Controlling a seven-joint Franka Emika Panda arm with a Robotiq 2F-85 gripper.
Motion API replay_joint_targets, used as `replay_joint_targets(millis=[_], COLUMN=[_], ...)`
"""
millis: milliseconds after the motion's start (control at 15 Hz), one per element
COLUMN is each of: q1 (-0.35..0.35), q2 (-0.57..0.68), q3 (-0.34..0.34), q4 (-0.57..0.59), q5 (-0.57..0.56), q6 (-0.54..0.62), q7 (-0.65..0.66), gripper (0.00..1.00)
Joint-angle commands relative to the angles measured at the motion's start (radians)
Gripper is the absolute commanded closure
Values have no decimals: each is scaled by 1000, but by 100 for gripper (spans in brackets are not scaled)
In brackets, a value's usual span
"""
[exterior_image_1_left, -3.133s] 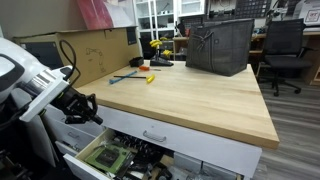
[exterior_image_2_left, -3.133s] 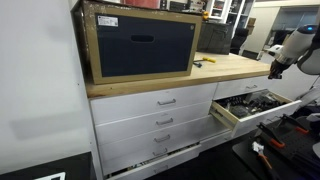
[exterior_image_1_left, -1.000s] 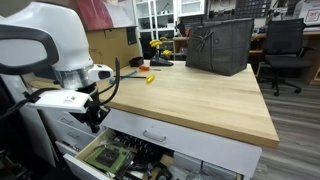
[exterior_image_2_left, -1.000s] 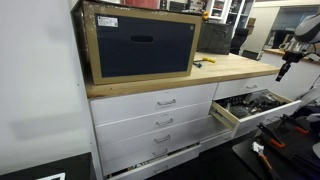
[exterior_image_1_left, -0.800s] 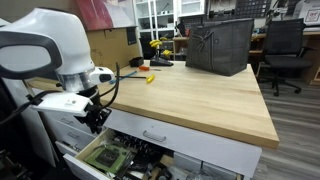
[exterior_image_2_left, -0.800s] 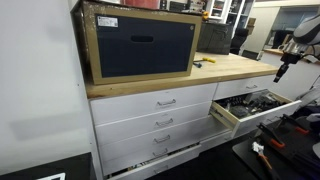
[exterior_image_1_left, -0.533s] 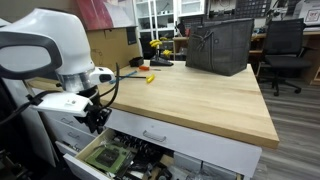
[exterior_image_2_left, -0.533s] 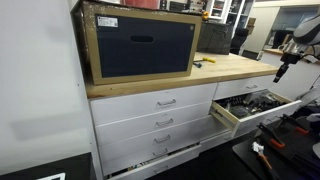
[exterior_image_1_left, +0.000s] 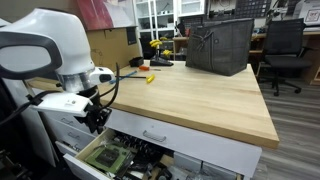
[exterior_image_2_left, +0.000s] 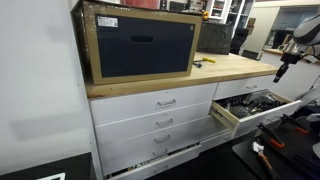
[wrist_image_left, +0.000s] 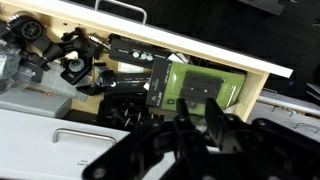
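Observation:
My gripper (exterior_image_1_left: 97, 122) hangs at the workbench's front corner, just above an open drawer (exterior_image_1_left: 108, 158) crammed with black tools and cables. In the other exterior view the gripper (exterior_image_2_left: 281, 72) hovers over the same drawer (exterior_image_2_left: 249, 106). The wrist view looks straight down into it. The gripper (wrist_image_left: 200, 112) has its two black fingers (wrist_image_left: 214, 118) a little apart with nothing between them. Right below lies a green box (wrist_image_left: 196, 88) against the drawer's wooden wall (wrist_image_left: 256, 92). The gripper touches nothing.
On the wooden benchtop (exterior_image_1_left: 190, 95) stand a black bin (exterior_image_1_left: 220, 45) at the back and small hand tools (exterior_image_1_left: 148, 77) near the far edge. A large box with a dark front (exterior_image_2_left: 140, 45) occupies one end. Closed drawers (exterior_image_2_left: 160, 120) sit below; an office chair (exterior_image_1_left: 285, 50) stands behind.
Since the oldest frames the arm has mainly turned the gripper, which already hung over the open drawer. Over the last second it has hardly moved.

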Motion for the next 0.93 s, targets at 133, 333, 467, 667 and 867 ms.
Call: replay_joint_targets(millis=[133,333,467,667,867], q1=[0,0,0,0,-20], q2=[0,0,0,0,-14], q3=[0,0,0,0,-2], q4=[0,0,0,0,-7], q5=[0,0,0,0,4], q6=[0,0,0,0,44], q7=[0,0,0,0,-9], gripper=[74,74,74,49,34])
